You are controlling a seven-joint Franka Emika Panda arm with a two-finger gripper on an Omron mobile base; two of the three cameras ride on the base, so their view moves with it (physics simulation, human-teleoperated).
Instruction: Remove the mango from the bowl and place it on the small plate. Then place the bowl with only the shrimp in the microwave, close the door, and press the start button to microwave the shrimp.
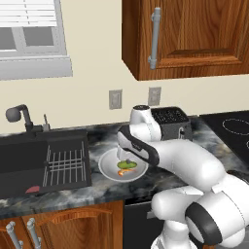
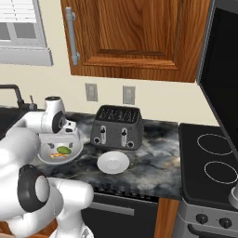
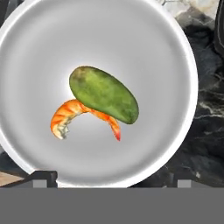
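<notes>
A wood-grain wall cabinet (image 2: pixel 135 37) is filling the upper centre of the right base view, glossy, with a raised panel and a grey bar handle. At that frame's right edge the microwave's door (image 2: pixel 222 69), a dark glass panel in a grey frame, is standing open and is cut off by the frame. Below it a black stovetop (image 2: pixel 209 160) with 2 ring outlines is sitting level with the counter.

The dark marbled stone counter (image 2: pixel 153 158) is running across the middle of both base views. At the left of the left base view, a black sink (image 1: pixel 29 163) with a wire rack is set into it.

A black 4-slot toaster (image 2: pixel 116 127) with rounded corners is standing at the centre of the right base view, near the wall.

The bowl (image 3: pixel 39 57), wide, shallow and smooth grey metal with a thin pale rim, is sitting left of the toaster. In the hand view its rim is cut off at the top and left edges.

The small plate (image 2: pixel 113 162), round, white and matte, is lying just in front of the toaster, apart from the bowl.

The mango (image 3: pixel 104 94), a smooth green oval, is resting in the bowl's middle, overlapping the shrimp (image 3: pixel 65 116), a ribbed orange crescent.

The gripper (image 1: pixel 122 154) is hanging directly above the bowl, holding nothing; its fingertips are mostly hidden, so how far open it is cannot be told.
</notes>
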